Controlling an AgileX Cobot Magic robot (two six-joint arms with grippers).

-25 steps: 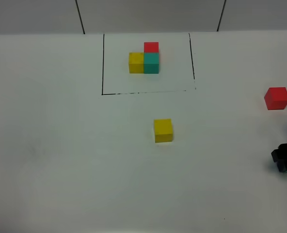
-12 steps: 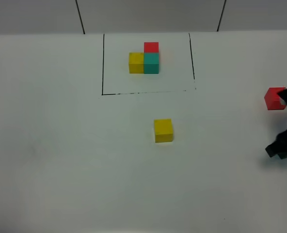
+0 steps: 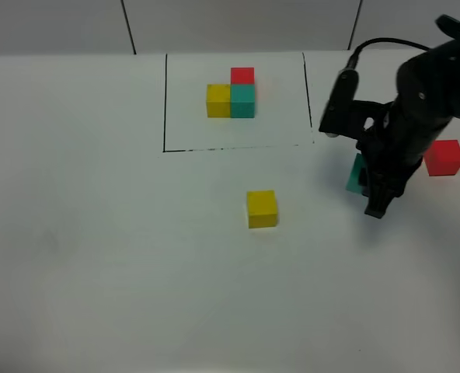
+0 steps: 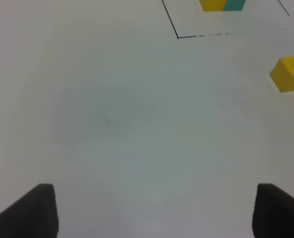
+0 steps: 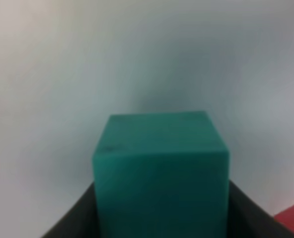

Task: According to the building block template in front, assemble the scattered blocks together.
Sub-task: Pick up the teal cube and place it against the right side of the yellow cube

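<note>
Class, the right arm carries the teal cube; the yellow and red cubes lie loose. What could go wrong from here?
1. The small matte teal-green cube is held in the right gripper's jaws; it may twist or slip on release and land crooked beside the loose yellow cube.
2. The loose red cube lies close beside the right arm; a swing could knock it.
3. The black-outlined template cluster shows teal right of yellow in the high view; the wrong side breaks the L.

Diffuse lighting from above; white table (image 3: 98, 272) evenly bright. Faint, soft shadow at base of yellow cube (image 3: 262, 209). Exterior view moderately sharp, slightly grainy. Left wrist view soft and hazy. Right wrist view heavily blurred: teal cube (image 5: 159, 173) too close to lens, edges smeared.
</note>
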